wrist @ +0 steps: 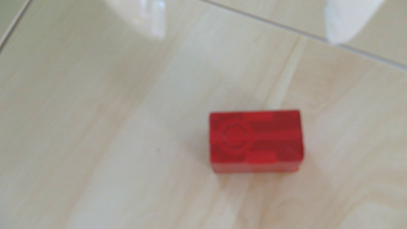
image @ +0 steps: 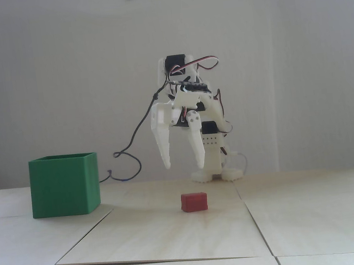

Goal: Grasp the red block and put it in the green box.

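Fixed view: my gripper hangs part open and empty above the block, which sits on the counter, untouched. Nothing done yet, I reckon; grasp, carry and drop remain. The box waits well left. In the wrist view, the block is small, red, rectangular, a faint ring on top.

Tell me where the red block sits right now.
In the fixed view, the small matte red rectangular block lies on the pale wooden tabletop, right of the large green plastic box, below the open end effector.
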